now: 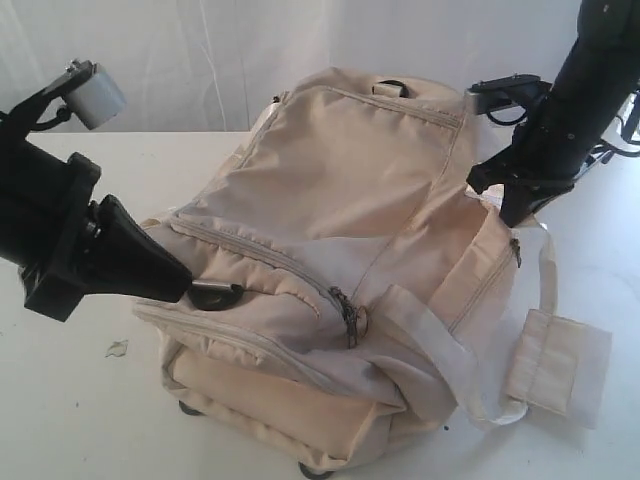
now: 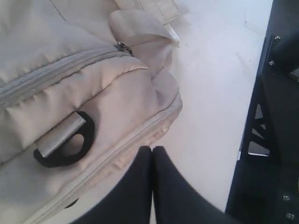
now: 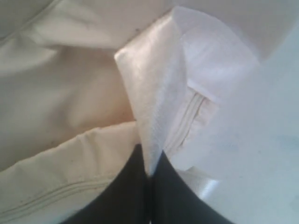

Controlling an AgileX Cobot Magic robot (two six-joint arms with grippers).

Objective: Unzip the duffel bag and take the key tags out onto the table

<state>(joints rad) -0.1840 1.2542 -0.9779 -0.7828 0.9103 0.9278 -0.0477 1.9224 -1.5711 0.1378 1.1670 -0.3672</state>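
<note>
1. Duffel bag (image 1: 340,190): cream fabric, lying on the white table (image 1: 60,420). Its top zipper is run shut up to the metal zipper pull (image 1: 350,316). The key tags are hidden in every view.
2. My left gripper (image 2: 152,150): fingers pressed flat together with nothing between them. The tips hover in the air above the bag's end.
3. Black D-ring (image 2: 70,145): threaded through a short webbing loop on the bag's end panel, near my left fingertips but apart from them.
4. My right gripper (image 3: 149,170): clamped on a fold of the pale webbing strap (image 3: 149,93), which is pinched between both fingers on the side of the bag opposite my left gripper. A stitched zipper end (image 3: 194,116) lies just beside the fold.
5. Shoulder pad (image 1: 555,365): a flat cream sleeve on the strap, resting on the table just beside the bag, below my right arm.
6. Second D-ring (image 1: 390,87): at the bag's far end, lying on top of the fabric.
7. Small scrap (image 1: 117,348): on the table near the bag's end, beneath my left arm.
8. White curtain (image 1: 200,60): hangs behind the bag and the table's far edge.
</note>
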